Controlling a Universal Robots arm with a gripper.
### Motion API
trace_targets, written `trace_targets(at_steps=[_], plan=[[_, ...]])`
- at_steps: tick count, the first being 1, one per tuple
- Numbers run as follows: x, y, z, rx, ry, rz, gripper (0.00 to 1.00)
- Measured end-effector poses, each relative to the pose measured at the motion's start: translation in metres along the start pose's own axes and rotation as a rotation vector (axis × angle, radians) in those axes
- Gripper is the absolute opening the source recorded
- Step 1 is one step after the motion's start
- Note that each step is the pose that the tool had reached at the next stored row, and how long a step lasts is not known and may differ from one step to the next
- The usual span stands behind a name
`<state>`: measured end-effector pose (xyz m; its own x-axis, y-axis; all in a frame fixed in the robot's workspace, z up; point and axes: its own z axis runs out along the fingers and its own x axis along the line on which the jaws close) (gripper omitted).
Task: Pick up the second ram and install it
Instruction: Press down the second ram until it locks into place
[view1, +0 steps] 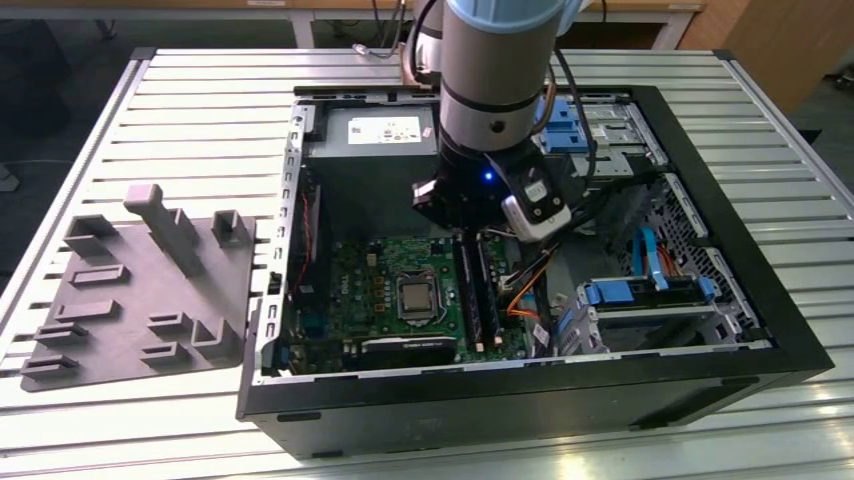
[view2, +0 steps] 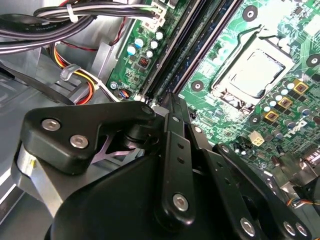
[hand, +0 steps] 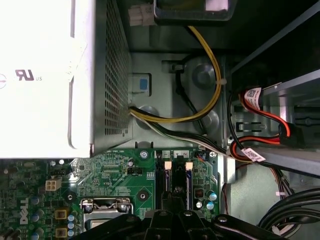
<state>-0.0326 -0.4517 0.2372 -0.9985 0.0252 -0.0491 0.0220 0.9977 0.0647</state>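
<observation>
The gripper (view1: 470, 232) hangs over the motherboard (view1: 380, 290), right above its RAM sockets (view1: 478, 290). The second ram (view2: 169, 75) appears seated lengthwise in those sockets beside the CPU socket (view1: 418, 297). The jaws are shut on nothing.

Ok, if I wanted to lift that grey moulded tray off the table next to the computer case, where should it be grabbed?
Probably by the tall upright post near the far edge of the grey moulded tray, coming straight down from above. The tray's base lies flat on the slatted table, leaving little edge to get under, while that narrow post stands well clear of the other blocks.
</observation>
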Motion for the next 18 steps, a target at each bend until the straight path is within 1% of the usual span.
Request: trace_targets(at_steps=[18], plan=[[-0.0002,-0.0064,-0.0004,0.0000,0.0000,0.000,0.11]])
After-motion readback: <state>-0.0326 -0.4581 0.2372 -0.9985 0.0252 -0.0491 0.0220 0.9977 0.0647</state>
